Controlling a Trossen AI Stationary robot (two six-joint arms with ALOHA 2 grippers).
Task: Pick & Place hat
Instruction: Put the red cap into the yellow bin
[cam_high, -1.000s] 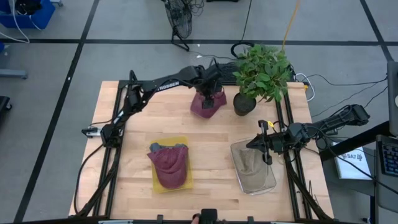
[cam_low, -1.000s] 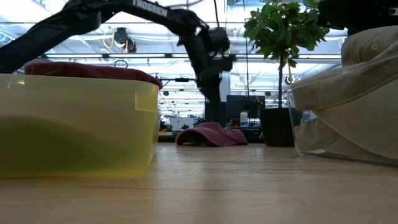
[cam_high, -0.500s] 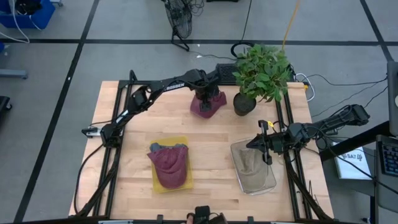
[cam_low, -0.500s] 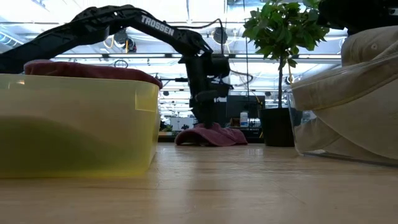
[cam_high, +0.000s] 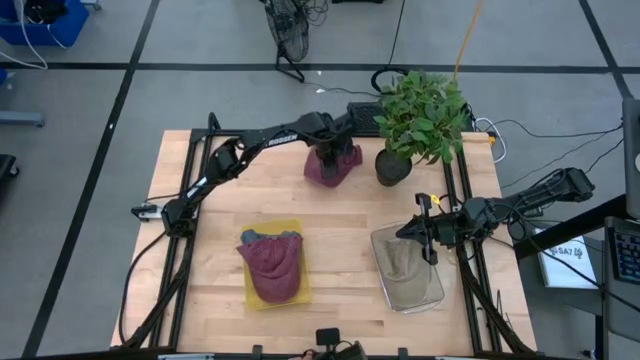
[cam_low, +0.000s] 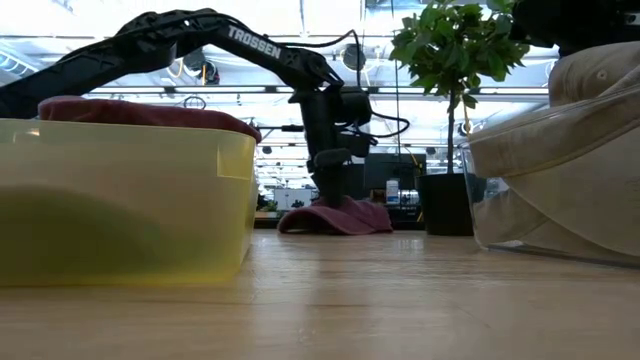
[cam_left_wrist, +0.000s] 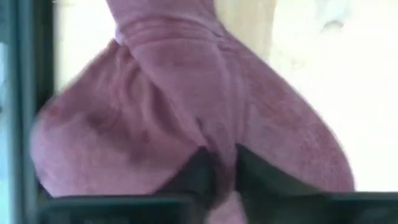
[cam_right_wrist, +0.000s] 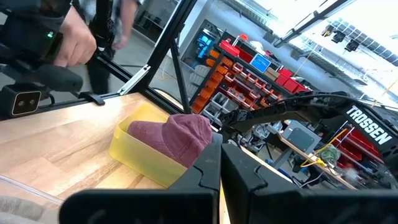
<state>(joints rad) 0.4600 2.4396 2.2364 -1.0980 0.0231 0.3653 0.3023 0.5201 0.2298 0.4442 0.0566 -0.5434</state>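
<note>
A maroon hat (cam_high: 337, 172) lies on the wooden table near its far edge, beside a potted plant (cam_high: 420, 120). My left gripper (cam_high: 328, 157) stands on top of the hat, fingers down, shut on its cloth; the low view shows it upright on the hat (cam_low: 335, 217). My right gripper (cam_high: 408, 232) is shut with nothing in it. It hovers over the far end of a clear bin (cam_high: 432, 292) at the right that holds a beige hat (cam_high: 402, 262). My left gripper pinches a raised fold of the hat's cloth (cam_left_wrist: 222, 146) between its two fingers (cam_left_wrist: 198, 175), on the hat's top. The fingers come from above, pointing down. The hat's lower edge (cam_low: 300, 228) rests on the table.
A yellow bin (cam_high: 256, 292) at the near left holds another maroon hat (cam_high: 272, 265). The plant's pot (cam_high: 392, 168) stands just right of the gripped hat. A person's hand (cam_right_wrist: 74, 38) shows beyond the table's near edge.
My left gripper has come down from above the far maroon hat onto its top and drawn its fingers together on the cloth. The hat stays on the table, its top bunched up a little under the fingers.
</note>
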